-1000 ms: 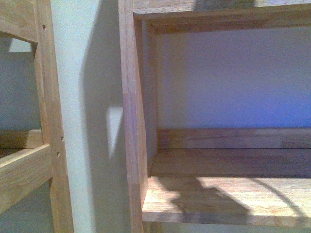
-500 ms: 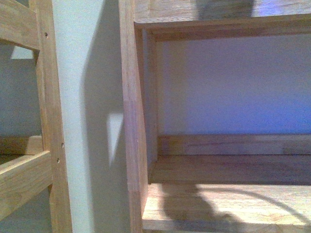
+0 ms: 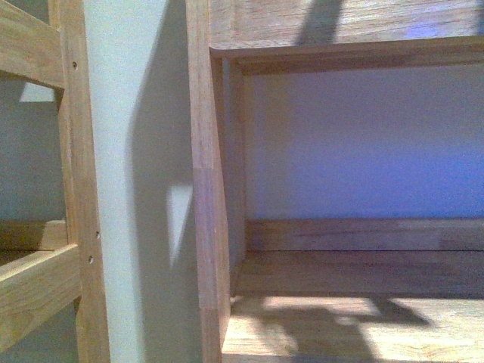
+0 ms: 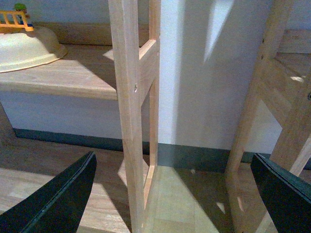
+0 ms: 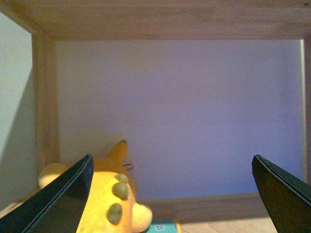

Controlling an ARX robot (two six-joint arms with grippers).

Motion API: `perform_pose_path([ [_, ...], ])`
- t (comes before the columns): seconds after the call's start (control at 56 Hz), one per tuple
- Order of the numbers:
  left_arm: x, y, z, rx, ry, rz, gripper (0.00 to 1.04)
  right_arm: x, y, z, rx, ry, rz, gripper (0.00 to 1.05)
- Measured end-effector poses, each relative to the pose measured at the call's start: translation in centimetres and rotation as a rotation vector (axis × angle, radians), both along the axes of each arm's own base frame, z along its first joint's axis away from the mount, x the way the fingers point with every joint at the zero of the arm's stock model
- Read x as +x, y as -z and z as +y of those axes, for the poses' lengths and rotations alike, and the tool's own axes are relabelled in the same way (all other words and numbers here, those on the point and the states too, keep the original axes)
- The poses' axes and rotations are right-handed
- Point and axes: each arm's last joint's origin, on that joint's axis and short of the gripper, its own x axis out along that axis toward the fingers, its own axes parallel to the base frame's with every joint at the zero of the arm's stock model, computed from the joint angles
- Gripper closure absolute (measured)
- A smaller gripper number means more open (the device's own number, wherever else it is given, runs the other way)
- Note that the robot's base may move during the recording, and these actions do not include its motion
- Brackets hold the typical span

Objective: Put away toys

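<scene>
The right gripper (image 5: 170, 194) stands wide open with nothing between its dark fingers (image 5: 58, 199), and it faces into a compartment of a wooden shelf unit (image 5: 160, 19). Just beyond the finger on one side sits the orange-yellow plush animal (image 5: 109, 204), tucked toward the corner where the wooden side post (image 5: 44, 102) meets the pale back wall (image 5: 184, 116). Only part of the toy shows: a pointed ear-like tuft, a row of greenish bumps along its back and a rounded lump, the rest hidden behind the finger or cut off at the frame's edge. A sliver of something teal (image 5: 163, 226) lies beside it, too little in view to name.

The left gripper (image 4: 172, 194) is likewise spread wide and holds nothing. Ahead of it, between its fingers, rises a slim wooden upright (image 4: 127, 111) of a shelf frame, with the floor (image 4: 180, 208) and a dark baseboard (image 4: 194, 158) beyond. Off past one finger, a cream bowl-shaped object (image 4: 26, 48) rests on a low shelf board (image 4: 68, 77), with a small orange fence-like toy (image 4: 14, 19) on top of it, both cut off by the frame.

From the front camera neither arm shows, only an empty wooden compartment (image 3: 355, 272) crossed by blurred shadows, and another frame (image 3: 45, 280) well to the side.
</scene>
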Motion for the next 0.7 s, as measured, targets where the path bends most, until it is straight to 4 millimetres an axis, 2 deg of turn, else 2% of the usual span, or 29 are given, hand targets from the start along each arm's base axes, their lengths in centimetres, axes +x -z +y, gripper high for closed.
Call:
perform_pose_path([
  [0.232, 0.0, 0.0, 0.0, 0.000, 0.000, 0.000, 0.06, -4.9, 2.1, -4.0, -0.008, 0.068, -0.005, 0.06],
  [0.446, 0.0, 0.0, 0.0, 0.000, 0.000, 0.000, 0.06, -8.4, 3.8, -7.2, -0.023, 0.109, 0.008, 0.06],
  [0.554, 0.0, 0.0, 0.0, 0.000, 0.000, 0.000, 0.06, -9.4, 4.4, -8.5, -0.028, 0.117, 0.001, 0.06],
  [0.696, 0.0, 0.0, 0.0, 0.000, 0.000, 0.000, 0.06, -9.4, 6.1, -9.8, -0.035, 0.133, 0.028, 0.06],
])
